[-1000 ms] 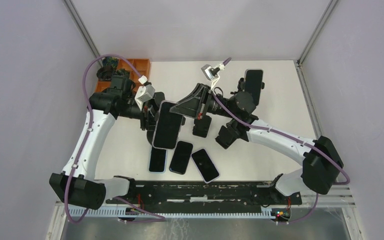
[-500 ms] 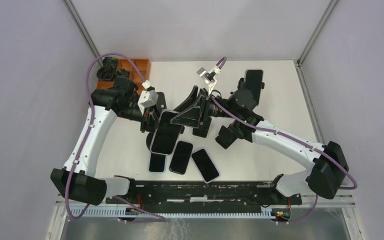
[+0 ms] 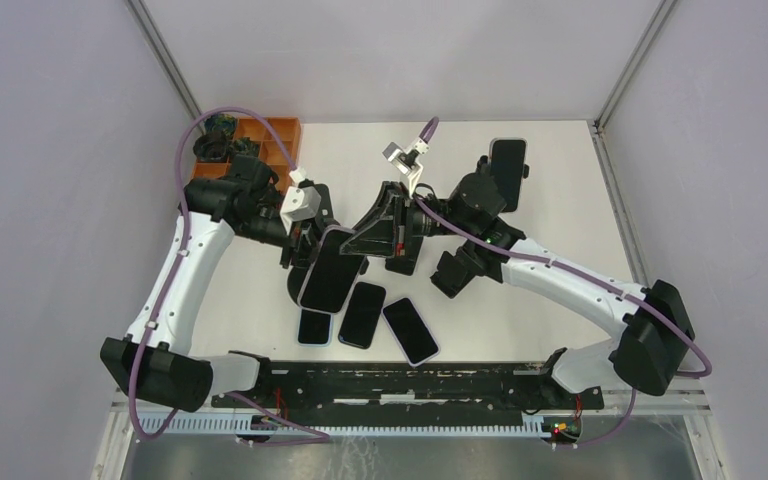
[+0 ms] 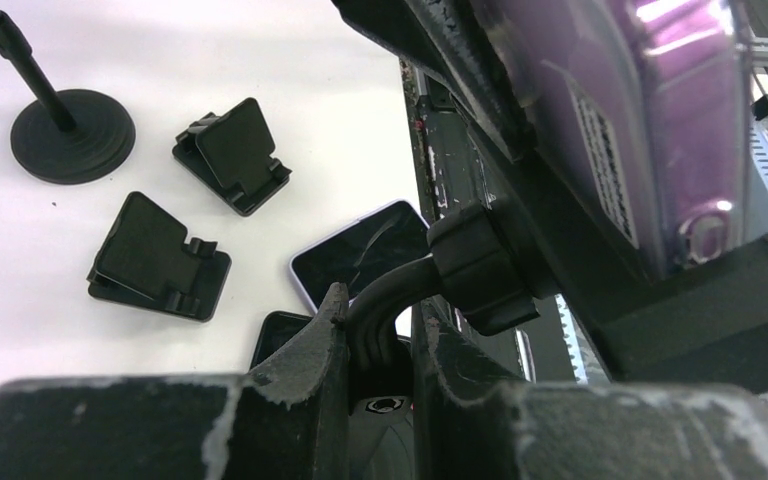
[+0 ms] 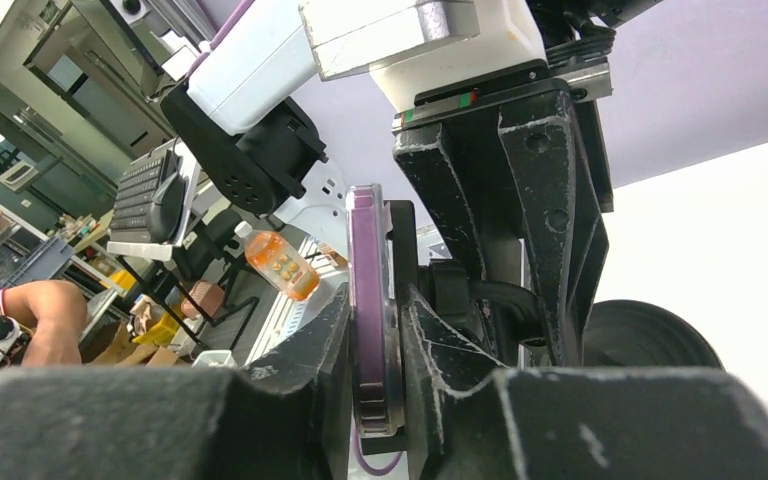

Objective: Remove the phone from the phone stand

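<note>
A: Three spare phones [image 3: 362,313] lie flat on the surface [image 3: 560,180], screens up, side by side just ahead of the arm bases. Next row back?

B: Over the leftmost spare hangs the task phone [image 3: 330,272]. It has a purple case and is tilted, screen up, clear of the surface. It sits in the cradle of the phone stand [image 4: 475,270], and the left wrist view shows the back of the case against the cradle plate.

A: State of left jaws?

B: Nearly closed. They pinch the stand's thin bent neck just below its ball joint, and the fingers [image 4: 300,370] press it from both sides.

A: And right jaws?

B: Narrowed to the phone's thickness and clamped over its purple edge, one finger on each face. Right wrist view confirms contact.

A: Farther out?

B: Two folding stands [image 4: 235,155] rest apart on the surface, near a round-base stand [image 4: 70,135]. At the far right a fifth phone [image 3: 507,170] is propped up. An orange tray [image 3: 270,135] sits in the far left corner.
</note>
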{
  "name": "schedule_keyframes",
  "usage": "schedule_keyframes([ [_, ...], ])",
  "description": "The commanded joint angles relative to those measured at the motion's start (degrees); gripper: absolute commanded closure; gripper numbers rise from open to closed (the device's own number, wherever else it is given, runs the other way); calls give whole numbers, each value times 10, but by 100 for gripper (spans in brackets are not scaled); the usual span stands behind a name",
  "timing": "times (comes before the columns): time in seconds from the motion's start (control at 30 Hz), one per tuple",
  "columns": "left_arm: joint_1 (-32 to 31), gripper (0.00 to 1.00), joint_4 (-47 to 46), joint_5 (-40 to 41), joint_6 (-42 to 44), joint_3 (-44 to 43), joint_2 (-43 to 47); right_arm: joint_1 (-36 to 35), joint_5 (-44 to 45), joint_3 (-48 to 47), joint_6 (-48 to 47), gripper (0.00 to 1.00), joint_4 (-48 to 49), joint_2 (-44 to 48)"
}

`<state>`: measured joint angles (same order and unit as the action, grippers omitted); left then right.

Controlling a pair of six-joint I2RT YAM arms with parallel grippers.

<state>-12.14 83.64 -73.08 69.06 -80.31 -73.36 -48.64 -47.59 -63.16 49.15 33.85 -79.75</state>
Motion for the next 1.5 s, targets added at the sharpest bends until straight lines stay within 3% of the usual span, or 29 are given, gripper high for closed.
schedule_keyframes([
  [0.0,-4,98,3,-29,24,-14,23,-3,-16,-34,-7,79,3,-7],
  [0.2,-11,98,3,-3,45,1,35,12,-13,-62,-4,100,1,-7],
  [0.4,-32,98,3,48,82,27,57,58,11,-32,76,100,131,17],
  [0.6,-34,98,3,87,107,47,69,77,39,-10,101,100,197,43],
  [1.0,-34,98,-5,109,112,66,65,98,75,21,58,100,174,106],
  [1.37,-34,98,-2,102,111,60,70,83,81,66,60,100,168,98],
  [1.4,-34,98,-2,100,108,57,70,74,85,74,55,100,162,97],
  [1.47,-34,98,-2,92,105,48,69,56,92,94,42,88,152,91],
])
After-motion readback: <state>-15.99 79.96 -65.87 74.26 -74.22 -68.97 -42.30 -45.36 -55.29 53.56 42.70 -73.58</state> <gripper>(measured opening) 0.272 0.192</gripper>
